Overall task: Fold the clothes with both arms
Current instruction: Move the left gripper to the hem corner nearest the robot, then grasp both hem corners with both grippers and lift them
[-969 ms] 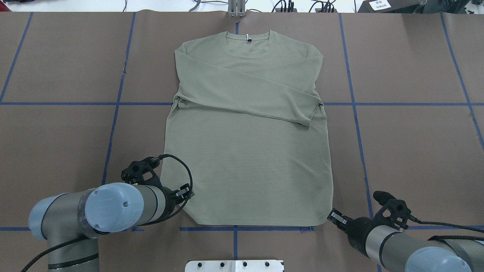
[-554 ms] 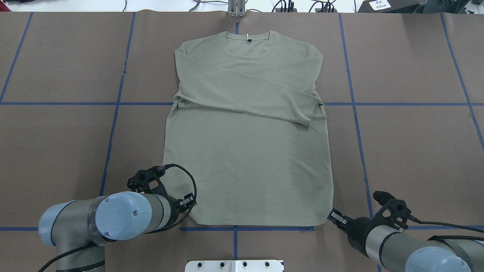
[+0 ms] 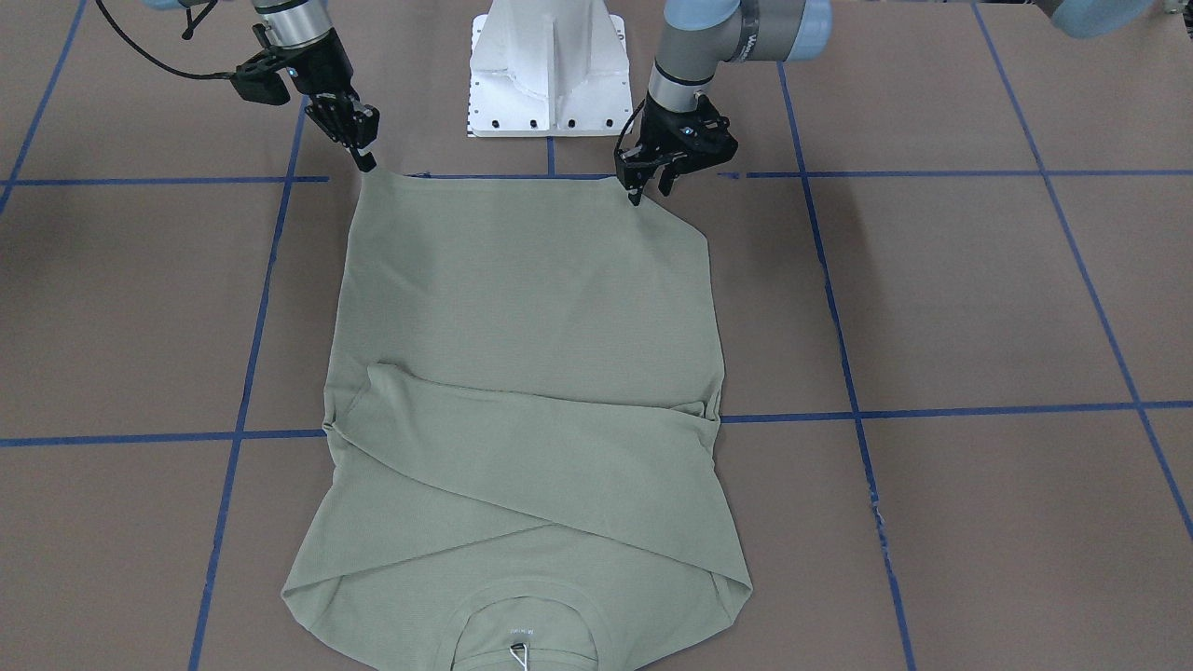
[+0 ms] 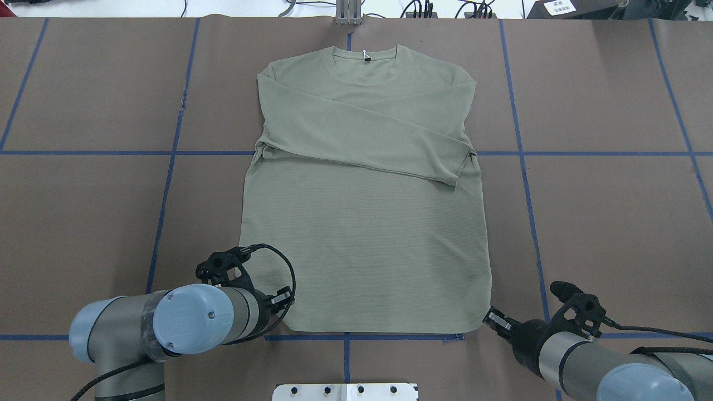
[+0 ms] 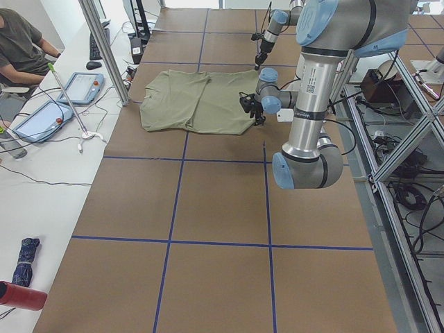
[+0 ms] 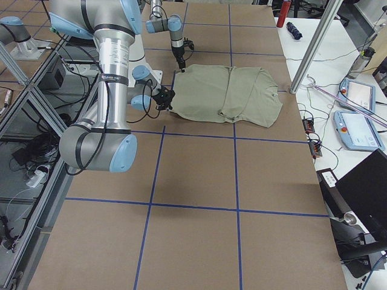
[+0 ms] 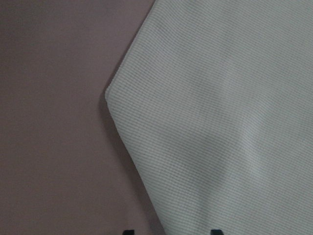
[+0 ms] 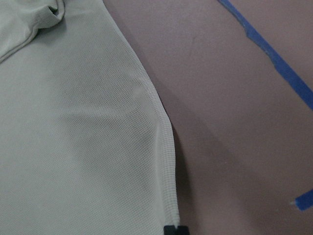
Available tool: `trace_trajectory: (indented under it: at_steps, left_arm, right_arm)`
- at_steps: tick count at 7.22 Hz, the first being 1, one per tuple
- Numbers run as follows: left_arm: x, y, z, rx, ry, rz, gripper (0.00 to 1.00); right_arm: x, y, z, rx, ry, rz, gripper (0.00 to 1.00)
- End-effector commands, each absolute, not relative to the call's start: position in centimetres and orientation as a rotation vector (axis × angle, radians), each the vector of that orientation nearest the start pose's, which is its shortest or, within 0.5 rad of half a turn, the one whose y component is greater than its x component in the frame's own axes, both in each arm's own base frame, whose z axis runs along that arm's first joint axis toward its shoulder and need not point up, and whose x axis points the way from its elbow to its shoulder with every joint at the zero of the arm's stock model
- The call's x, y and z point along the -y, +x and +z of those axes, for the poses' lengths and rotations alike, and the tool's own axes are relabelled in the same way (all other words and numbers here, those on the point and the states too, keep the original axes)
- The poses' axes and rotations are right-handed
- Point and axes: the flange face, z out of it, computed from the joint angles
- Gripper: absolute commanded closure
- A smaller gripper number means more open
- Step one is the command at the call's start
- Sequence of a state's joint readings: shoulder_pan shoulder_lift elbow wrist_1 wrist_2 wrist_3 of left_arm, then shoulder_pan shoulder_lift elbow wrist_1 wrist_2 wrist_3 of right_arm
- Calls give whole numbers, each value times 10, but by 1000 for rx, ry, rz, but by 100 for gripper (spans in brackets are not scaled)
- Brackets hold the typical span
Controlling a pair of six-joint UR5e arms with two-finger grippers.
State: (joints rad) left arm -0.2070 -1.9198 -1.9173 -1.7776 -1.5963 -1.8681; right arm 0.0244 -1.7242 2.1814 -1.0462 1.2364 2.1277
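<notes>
Starting nearest the robot, we see the white pedestal base (image 3: pixel 545 65) at the table's edge. Just beyond it runs the hem of the pale sage-green long-sleeved knit shirt (image 4: pixel 362 250). The black two-finger left gripper (image 3: pixel 650 189) hangs over the hem's left corner, which runs off at a slant. Its fingertips (image 7: pixel 128 231) stand wide apart and hold nothing, with the cloth's edge passing between them in the wrist view. The black two-finger right gripper (image 3: pixel 366 160) sits at the hem's right corner, its fingertips (image 8: pixel 175 229) pressed together on the very edge of the knit (a soft ridge of cloth rises toward them).

The shirt lies flat in the middle of the brown paper-covered table (image 4: pixel 83 223), which thin blue tape lines (image 4: pixel 83 152) mark into squares. Farther out, both sleeves (image 4: pixel 362 139) are folded across the chest, one over the other, and the upper cuff (image 4: pixel 454 175) ends near the shirt's right side. Farthest from the robot we find the round ribbed collar (image 4: pixel 365 69), with a small white neck tag (image 4: pixel 366 54) at its far rim.
</notes>
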Motion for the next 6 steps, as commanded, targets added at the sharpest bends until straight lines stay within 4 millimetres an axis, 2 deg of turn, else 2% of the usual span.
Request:
trace_trajectory:
  at_steps: [1, 2, 3, 5, 6]
  left_arm:
    - [249, 551, 295, -905, -65, -457, 49]
    - [250, 551, 293, -909, -65, -459, 65]
    - [251, 550, 289, -915, -64, -459, 100]
    - [253, 547, 284, -928, -61, -464, 100]
    - [260, 533, 271, -959, -56, -476, 100]
  right_arm:
    - [176, -416, 380, 1038, 42, 693, 100]
    - [176, -415, 381, 1036, 43, 693, 100]
    - [176, -415, 381, 1036, 43, 693, 100]
    - [176, -414, 383, 1030, 45, 692, 100]
    - [179, -412, 381, 1035, 46, 698, 100]
